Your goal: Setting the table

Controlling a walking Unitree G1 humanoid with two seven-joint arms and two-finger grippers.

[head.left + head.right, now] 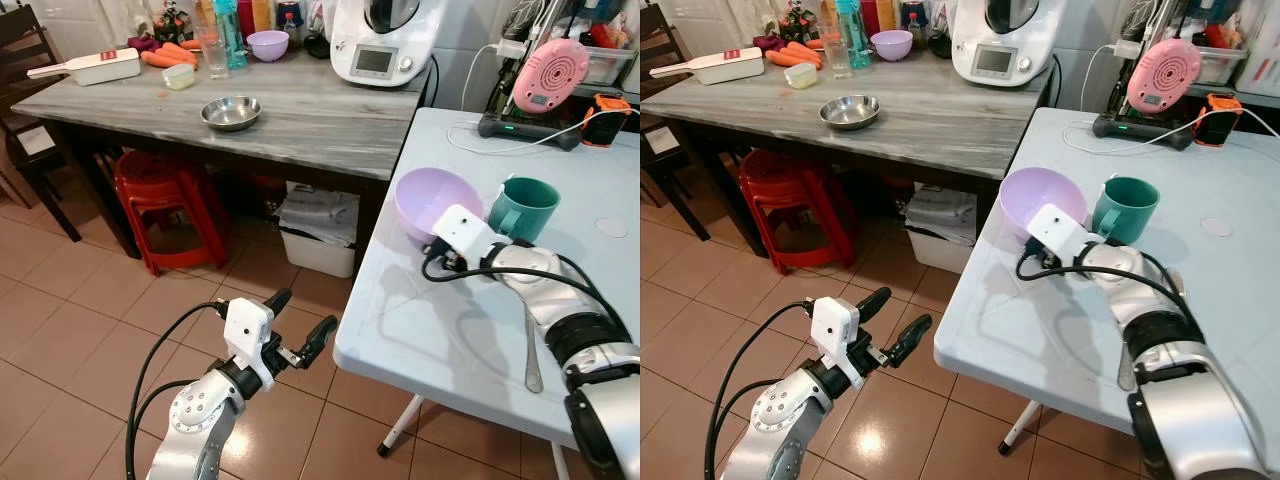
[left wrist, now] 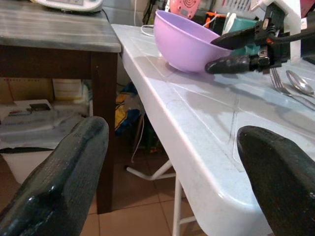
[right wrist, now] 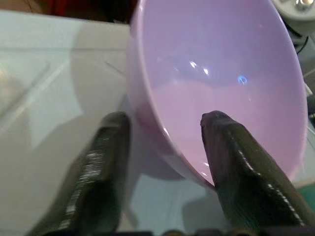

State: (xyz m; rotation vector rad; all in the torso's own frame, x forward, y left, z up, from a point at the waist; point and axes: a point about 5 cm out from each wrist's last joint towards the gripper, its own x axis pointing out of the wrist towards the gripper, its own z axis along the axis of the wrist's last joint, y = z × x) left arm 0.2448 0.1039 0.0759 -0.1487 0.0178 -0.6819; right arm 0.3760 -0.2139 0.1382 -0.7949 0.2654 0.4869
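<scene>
While straddling the near rim of the lilac bowl (image 3: 216, 83), right gripper (image 3: 165, 142) with one black finger inside and one outside, jaws apart, not squeezed shut. Lilac bowl on the white table (image 1: 440, 330), close to its left edge. Just beside the bowl at 3 o'clock, a teal mug (image 1: 522, 209). At 5 o'clock from the bowl, a spoon (image 1: 531, 352) flat on the table beside the silver arm. Left gripper (image 1: 300, 328) at about table height over the tiled floor (image 1: 80, 320), at 8 o'clock from the bowl, fingers spread wide, holding nothing. Up at 10 o'clock, a grey table (image 1: 310, 110) with a small steel bowl (image 1: 231, 112), and a red stool (image 1: 165, 205) tucked underneath.
</scene>
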